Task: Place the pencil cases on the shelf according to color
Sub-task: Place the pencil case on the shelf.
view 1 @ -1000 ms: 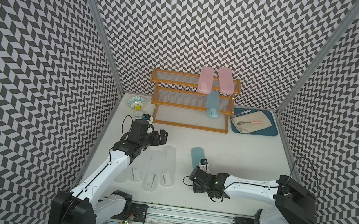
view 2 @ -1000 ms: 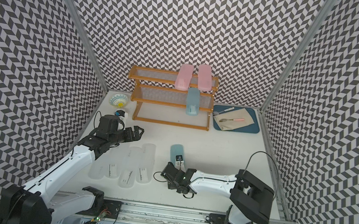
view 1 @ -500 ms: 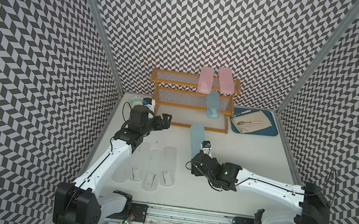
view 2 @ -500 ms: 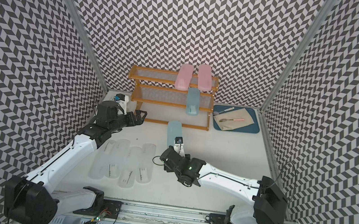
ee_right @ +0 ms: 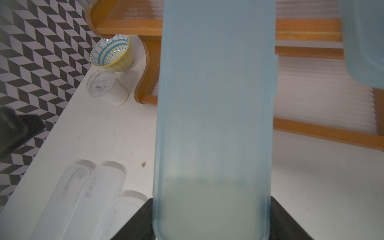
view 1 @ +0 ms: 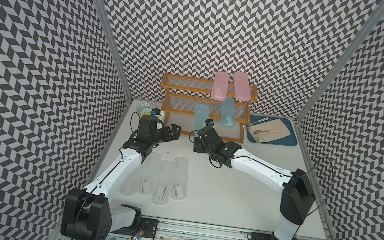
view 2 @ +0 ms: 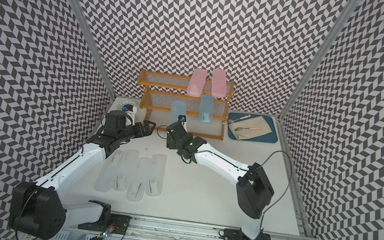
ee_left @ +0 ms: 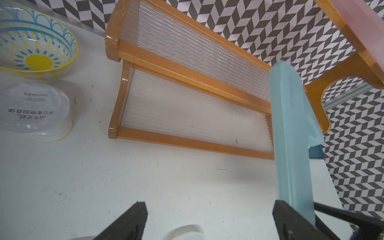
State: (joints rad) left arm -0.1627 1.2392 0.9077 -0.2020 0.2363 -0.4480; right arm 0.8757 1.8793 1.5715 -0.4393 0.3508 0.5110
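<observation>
**Fig.** Teal case on approach to mid tier. R gripper (ee_right: 212,225) is clamped across the near end of a teal pencil case (view 1: 200,116), w/ the case's long axis pointing far, toward the shelf (view 1: 179,112). The case is off the table, and its far tip sits at about the mid tier's front rail, left of centre. Contact w/ the rail: cannot tell. L gripper (ee_left: 207,221) hangs spread wide and empty, just left of the held case, near the shelf's left post.

Sorted so far: two pink cases (view 1: 220,87) side by side on the top tier, right half. A second teal case (view 1: 227,114) is on the mid tier, its near end overhanging the rail. Four clear cases (view 1: 166,176) lie in a row on the table, near left, untouched.

Risks (est.):
- (a) Grip is at one end only, so the long free end can droop or pivot in the jaws, esp. if the tip catches the rail.
- (b) Tip too low → it butts the rail and shoves the shelf.
- (c) Drift to the right → it bumps the overhanging teal case off its tier.
- (d) Let go w/ too little length on the mesh → case tips off the front.
</observation>
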